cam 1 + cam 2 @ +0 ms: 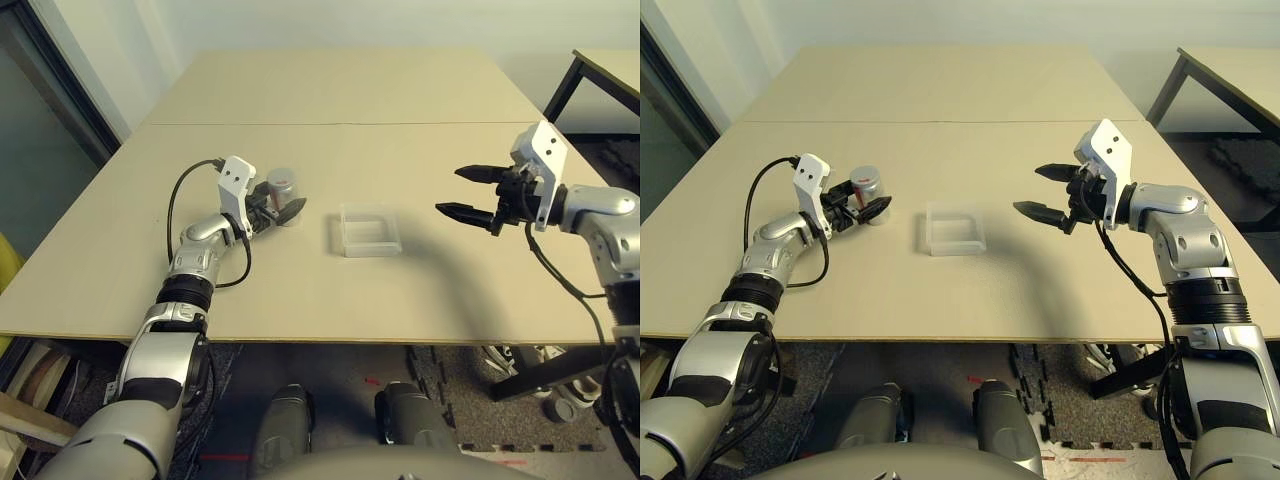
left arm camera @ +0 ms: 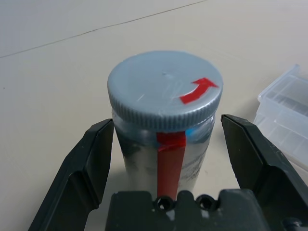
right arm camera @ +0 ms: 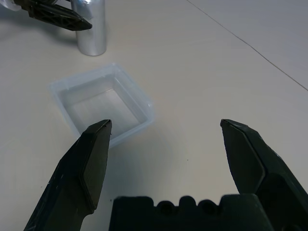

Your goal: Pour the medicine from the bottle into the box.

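bottle [image 2: 163, 139]: upright on the worktop [image 1: 400, 90], capped, long axis vertical; left of the box [image 1: 370, 230]
left gripper [image 2: 163, 159]: fingers spread wide, one on each side of the bottle, gaps showing; nearer arm
right gripper [image 1: 470, 192]: fingers apart, empty, hovering right of the box

head stereo pair: high, facing forward-down over table [image 1: 420, 290], both eyes share whole tabletop | left wrist cam: very close on bottle [image 2: 166, 125] at 12 o'clock, box [image 2: 286, 120] edge at 3 | right wrist cam: farther off, box at 10, bottle at 11 | wrist cams share box+bottle
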Tool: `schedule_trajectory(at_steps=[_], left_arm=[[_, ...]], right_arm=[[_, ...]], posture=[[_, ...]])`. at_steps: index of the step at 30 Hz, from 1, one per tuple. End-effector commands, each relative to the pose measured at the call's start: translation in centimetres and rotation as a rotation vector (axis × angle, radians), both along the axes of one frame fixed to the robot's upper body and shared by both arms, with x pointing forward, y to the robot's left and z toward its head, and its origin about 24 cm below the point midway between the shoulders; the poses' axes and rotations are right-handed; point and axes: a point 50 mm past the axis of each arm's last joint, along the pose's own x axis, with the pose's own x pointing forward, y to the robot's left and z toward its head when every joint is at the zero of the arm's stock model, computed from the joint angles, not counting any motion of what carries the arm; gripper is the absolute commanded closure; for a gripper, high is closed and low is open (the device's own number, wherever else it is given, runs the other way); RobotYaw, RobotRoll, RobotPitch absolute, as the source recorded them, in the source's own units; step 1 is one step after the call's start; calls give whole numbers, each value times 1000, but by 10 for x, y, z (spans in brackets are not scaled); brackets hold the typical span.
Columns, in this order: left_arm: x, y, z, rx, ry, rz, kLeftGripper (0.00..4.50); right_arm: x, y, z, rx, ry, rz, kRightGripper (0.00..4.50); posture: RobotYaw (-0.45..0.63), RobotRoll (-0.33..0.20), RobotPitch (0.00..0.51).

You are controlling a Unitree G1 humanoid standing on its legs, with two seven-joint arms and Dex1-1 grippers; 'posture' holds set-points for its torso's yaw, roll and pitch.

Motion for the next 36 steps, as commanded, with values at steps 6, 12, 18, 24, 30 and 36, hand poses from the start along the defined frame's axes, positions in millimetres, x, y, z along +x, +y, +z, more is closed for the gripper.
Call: schedule_trajectory(at_steps=[6,12,18,24,30,36], left_arm=[[6,-7,-1,-14,1,8,1956],[8,-12,1,-38,3,-25,1959],[4,-8,15,-28,21,-180,1959],[-2,2,38,39,16,-326,1959],[-7,5,62,25,21,-427,1959],[-15,-2,71,18,34,-545,1959]], right_arm=[[-1,-2,3,16,-8,-12,0],[-3,-1,4,17,-9,-9,0],[-3,2,5,14,0,15,0],[-2,19,12,21,8,85,0],[-2,54,23,61,25,194,0],[-4,84,40,104,52,314,0]], posture=[[-107,0,3],[-112,0,3],[-96,0,3],[-82,0,0],[-80,0,0],[-80,0,0]])
